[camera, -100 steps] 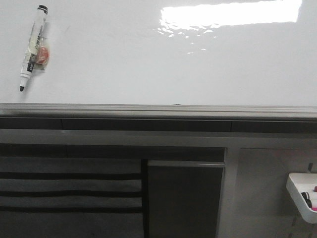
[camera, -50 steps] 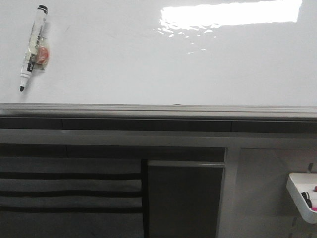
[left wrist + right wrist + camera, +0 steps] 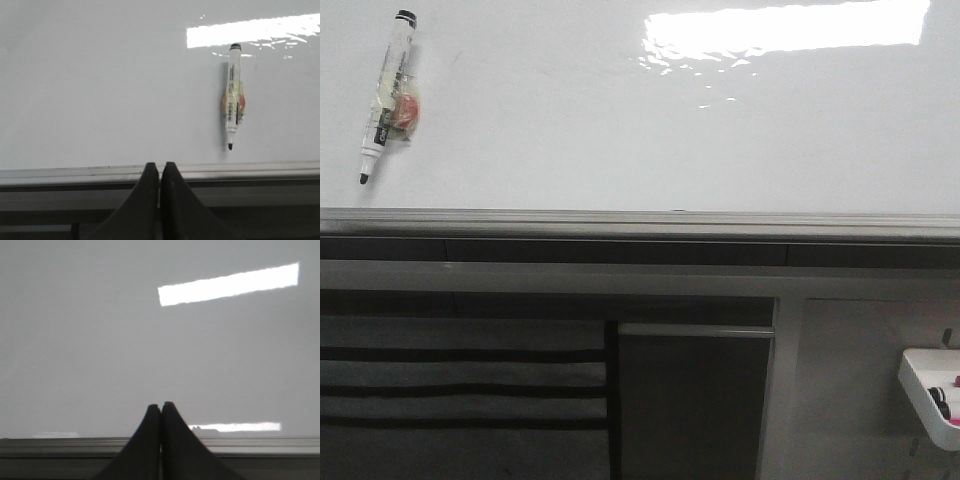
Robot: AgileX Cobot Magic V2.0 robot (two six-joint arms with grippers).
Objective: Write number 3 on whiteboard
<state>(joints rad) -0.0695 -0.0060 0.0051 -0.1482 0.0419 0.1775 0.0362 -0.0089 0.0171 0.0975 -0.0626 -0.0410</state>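
Observation:
The whiteboard (image 3: 640, 130) is glossy white with a grey edge rail (image 3: 640, 222) and a bright light patch; it also fills the left wrist view (image 3: 100, 90) and the right wrist view (image 3: 90, 340). No number 3 shows on it. An uncapped white marker (image 3: 387, 92) with a black tip lies on the board at its far left; it also shows in the left wrist view (image 3: 233, 95). My left gripper (image 3: 160, 167) is shut and empty, over the rail, apart from the marker. My right gripper (image 3: 161, 407) is shut and empty at the board's near edge. Neither gripper shows in the front view.
Grey cabinet panels (image 3: 695, 400) stand below the rail. A white tray (image 3: 932, 390) with markers hangs at the lower right.

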